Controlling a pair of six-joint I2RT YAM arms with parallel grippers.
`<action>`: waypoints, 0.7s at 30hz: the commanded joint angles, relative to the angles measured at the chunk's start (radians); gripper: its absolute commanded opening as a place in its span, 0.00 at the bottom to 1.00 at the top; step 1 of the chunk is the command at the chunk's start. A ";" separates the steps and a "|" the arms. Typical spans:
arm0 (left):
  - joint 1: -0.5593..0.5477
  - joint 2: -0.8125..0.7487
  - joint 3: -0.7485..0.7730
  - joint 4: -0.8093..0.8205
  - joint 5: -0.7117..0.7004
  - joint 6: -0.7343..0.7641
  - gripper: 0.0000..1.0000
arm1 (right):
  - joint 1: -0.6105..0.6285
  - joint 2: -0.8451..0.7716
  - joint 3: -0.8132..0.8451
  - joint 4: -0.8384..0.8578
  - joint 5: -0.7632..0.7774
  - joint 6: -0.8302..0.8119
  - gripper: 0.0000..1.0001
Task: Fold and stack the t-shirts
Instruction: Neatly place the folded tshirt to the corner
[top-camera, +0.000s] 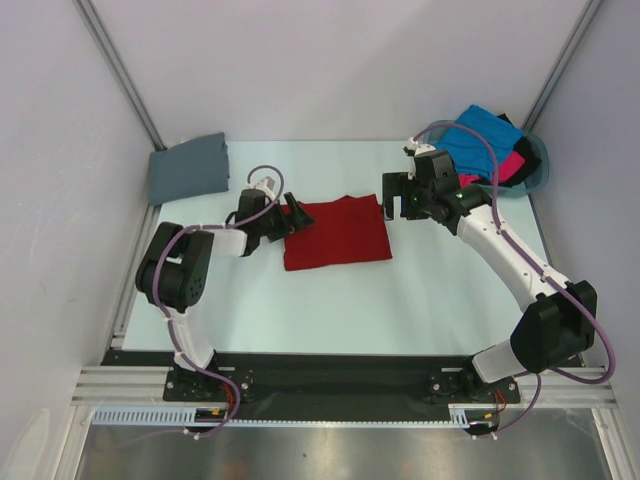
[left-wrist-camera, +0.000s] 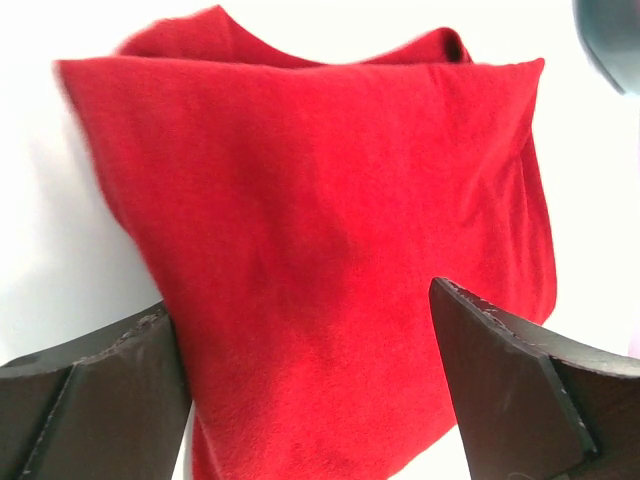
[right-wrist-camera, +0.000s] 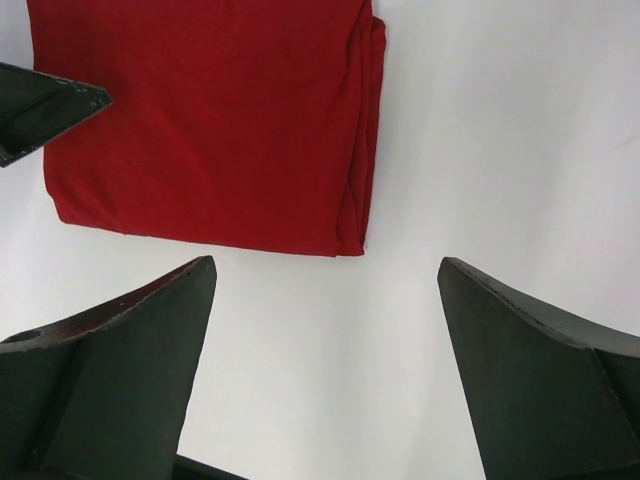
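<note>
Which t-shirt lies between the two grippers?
The red t-shirt, flat at mid-table. The grey t-shirt lies at the far left corner; the blue, pink and black ones fill the basket.

Top external: high at near edge, looking down over whole table (top-camera: 440, 290). Left wrist: close, low, facing red shirt (left-wrist-camera: 330, 250) from left. Right wrist: close above its right edge. All views share red shirt.

red t-shirt (top-camera: 336, 232): matt, finely napped cloth | grey t-shirt (top-camera: 188, 168), far-left table corner: matt cloth | table (top-camera: 400, 300): smooth, pale, matt | basket (top-camera: 540, 165): smooth teal plastic | left gripper (left-wrist-camera: 300, 300) fingers (left-wrist-camera: 90, 400): dark, matt
</note>
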 joint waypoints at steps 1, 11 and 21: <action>-0.053 0.045 -0.042 -0.106 0.001 -0.018 0.94 | -0.003 0.009 -0.001 0.034 -0.008 -0.008 1.00; -0.154 0.039 -0.057 -0.149 -0.080 -0.014 0.82 | -0.003 -0.002 -0.013 0.041 -0.012 -0.008 1.00; -0.155 0.067 0.033 -0.189 -0.053 0.018 0.00 | -0.011 -0.022 -0.036 0.046 -0.012 -0.008 1.00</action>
